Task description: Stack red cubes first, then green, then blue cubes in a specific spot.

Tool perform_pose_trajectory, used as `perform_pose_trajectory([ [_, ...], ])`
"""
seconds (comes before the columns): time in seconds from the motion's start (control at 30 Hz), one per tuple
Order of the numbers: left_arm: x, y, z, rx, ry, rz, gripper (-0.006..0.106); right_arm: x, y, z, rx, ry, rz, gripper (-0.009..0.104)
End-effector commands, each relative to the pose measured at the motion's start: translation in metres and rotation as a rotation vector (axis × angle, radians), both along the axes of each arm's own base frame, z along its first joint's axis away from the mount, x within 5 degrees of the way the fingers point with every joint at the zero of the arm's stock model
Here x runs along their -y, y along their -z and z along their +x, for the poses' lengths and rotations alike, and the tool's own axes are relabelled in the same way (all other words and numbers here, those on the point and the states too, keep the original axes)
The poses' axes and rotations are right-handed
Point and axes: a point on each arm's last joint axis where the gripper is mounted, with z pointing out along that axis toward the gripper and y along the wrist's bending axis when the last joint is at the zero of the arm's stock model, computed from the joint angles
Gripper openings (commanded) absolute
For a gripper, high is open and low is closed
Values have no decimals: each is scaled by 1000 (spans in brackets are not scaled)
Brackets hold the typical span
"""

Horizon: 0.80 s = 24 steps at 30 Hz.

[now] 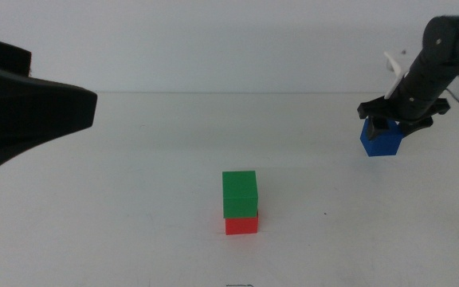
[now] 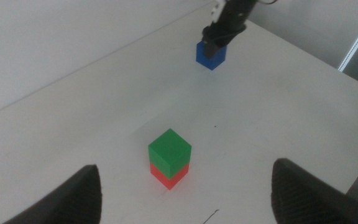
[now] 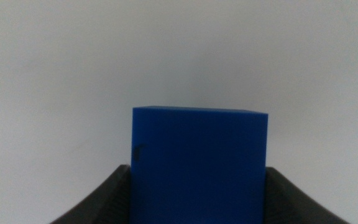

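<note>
Green cube (image 1: 240, 193) sits on red cube (image 1: 241, 225).
Right gripper (image 1: 390, 126) jaws pinch the blue cube (image 1: 382, 141); left gripper (image 2: 185, 193) jaws spread wide.

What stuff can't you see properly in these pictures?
- Red cube: the green cube sits on it and hides its top in the middle view.
- Blue cube: the right wrist view's bottom edge cuts off its lower part; the jaws cover its sides.
- Whether the blue cube touches the table: unclear in the middle view.
- Right gripper: one fingertip hides behind the blue cube.
- Left gripper: blurred, cut off by the picture edge.
</note>
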Motion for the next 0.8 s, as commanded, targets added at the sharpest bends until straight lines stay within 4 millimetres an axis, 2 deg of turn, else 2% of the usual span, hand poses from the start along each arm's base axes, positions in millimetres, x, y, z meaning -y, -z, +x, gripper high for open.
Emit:
perform_pose_trajectory([
  [0.0,2,-12,-1,55,-4,-67,94,-11,-63,-33,164,11,23,-1],
  [0.13,2,-12,-1,55,-4,-67,94,-38,-86,-93,227,89,77,-1],
  [0.23,2,-12,-1,55,-3,-67,94,-69,-109,-120,277,74,55,-1],
  [0.37,2,-12,-1,55,-3,-67,94,-123,-131,-138,285,45,37,-1],
  [0.47,2,-12,-1,55,-3,-67,94,-152,-140,-147,265,68,57,-1],
  [0.67,2,-12,-1,55,-3,-67,94,-207,-141,-167,249,41,132,-1],
  [0.77,2,-12,-1,55,-3,-67,94,-225,-136,-167,249,23,133,-1],
])
